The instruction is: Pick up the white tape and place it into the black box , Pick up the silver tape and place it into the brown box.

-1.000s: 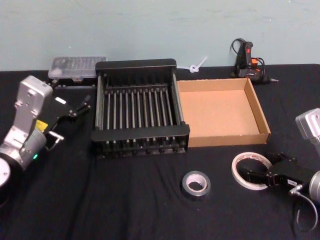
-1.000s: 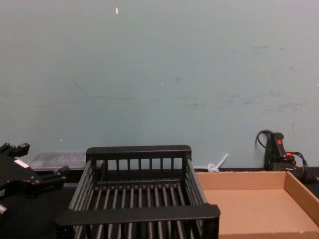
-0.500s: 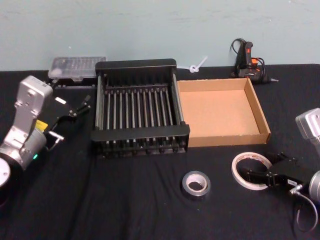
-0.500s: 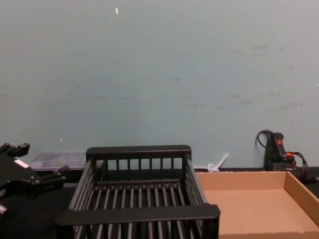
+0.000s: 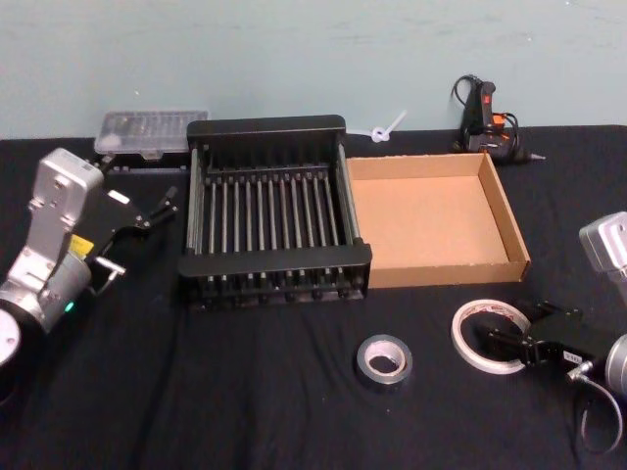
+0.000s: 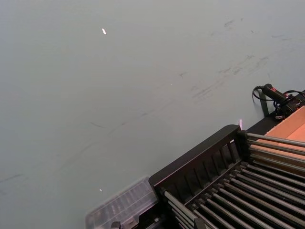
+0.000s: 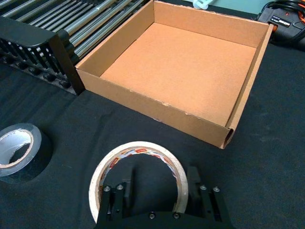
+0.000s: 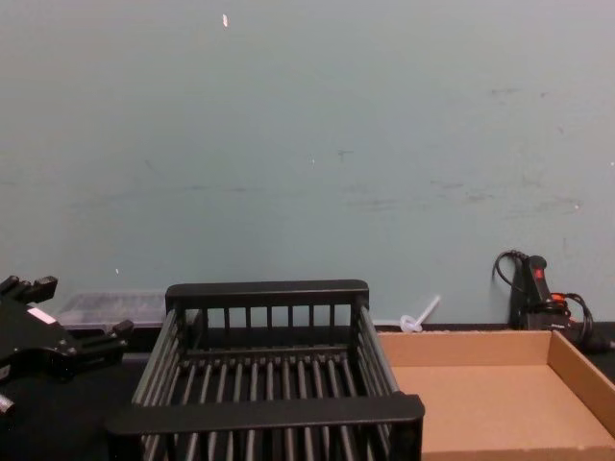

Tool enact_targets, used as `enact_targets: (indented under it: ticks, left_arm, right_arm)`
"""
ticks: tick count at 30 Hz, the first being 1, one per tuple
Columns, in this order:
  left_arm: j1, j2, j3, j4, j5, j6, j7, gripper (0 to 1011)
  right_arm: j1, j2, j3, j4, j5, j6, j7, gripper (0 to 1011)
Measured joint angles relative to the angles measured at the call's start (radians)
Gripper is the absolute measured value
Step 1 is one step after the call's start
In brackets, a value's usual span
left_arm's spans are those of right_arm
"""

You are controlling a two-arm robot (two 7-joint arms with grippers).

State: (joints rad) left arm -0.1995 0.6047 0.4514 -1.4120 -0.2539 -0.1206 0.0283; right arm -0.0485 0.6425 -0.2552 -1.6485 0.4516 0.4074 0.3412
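Note:
The white tape (image 5: 492,336) lies flat on the black cloth at the front right, its red print showing on the ring (image 7: 143,149). My right gripper (image 5: 511,328) is open and low over it. One finger is inside the ring and the other outside, straddling its wall (image 7: 161,174). The silver tape (image 5: 384,359) lies flat to the left of it (image 7: 16,148). The black box (image 5: 274,262) and the brown box (image 5: 436,274) stand side by side behind, both empty. My left gripper (image 5: 155,208) hovers open left of the black box (image 8: 264,411).
A clear plastic case (image 5: 152,132) sits beside the black box at the back left. A black and orange corded tool (image 5: 485,117) and a white plastic piece (image 5: 387,127) lie along the back edge by the wall. Bare black cloth lies in front of the boxes.
My right gripper has begun to close on the white tape's ring. The left gripper is still where it was. Both tapes lie where they were.

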Motion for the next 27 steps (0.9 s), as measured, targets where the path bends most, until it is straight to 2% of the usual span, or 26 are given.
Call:
enact_targets:
  ticks: [5, 6, 11, 12, 13, 19, 22, 27]
  left_arm:
    - [0.0, 0.0, 0.0, 0.0, 0.0, 0.0, 0.0, 1001]
    - [0.0, 0.0, 0.0, 0.0, 0.0, 0.0, 0.0, 1001]
    - [0.0, 0.0, 0.0, 0.0, 0.0, 0.0, 0.0, 1001]
    - [0.0, 0.0, 0.0, 0.0, 0.0, 0.0, 0.0, 1001]
    - [0.0, 0.0, 0.0, 0.0, 0.0, 0.0, 0.0, 1001]
    - [0.0, 0.0, 0.0, 0.0, 0.0, 0.0, 0.0, 1001]
    - [0.0, 0.0, 0.0, 0.0, 0.0, 0.0, 0.0, 1001]
    - [0.0, 0.0, 0.0, 0.0, 0.0, 0.0, 0.0, 1001]
  right_arm:
    - [0.0, 0.0, 0.0, 0.0, 0.0, 0.0, 0.0, 621]
    - [0.0, 0.0, 0.0, 0.0, 0.0, 0.0, 0.0, 550]
    - [0.0, 0.0, 0.0, 0.0, 0.0, 0.0, 0.0, 416]
    - [0.0, 0.0, 0.0, 0.0, 0.0, 0.0, 0.0, 346]
    - [0.0, 0.0, 0.0, 0.0, 0.0, 0.0, 0.0, 346]
    - [0.0, 0.0, 0.0, 0.0, 0.0, 0.0, 0.0, 134]
    - [0.0, 0.0, 0.0, 0.0, 0.0, 0.0, 0.0, 78]
    - [0.0, 0.0, 0.0, 0.0, 0.0, 0.0, 0.0, 78]
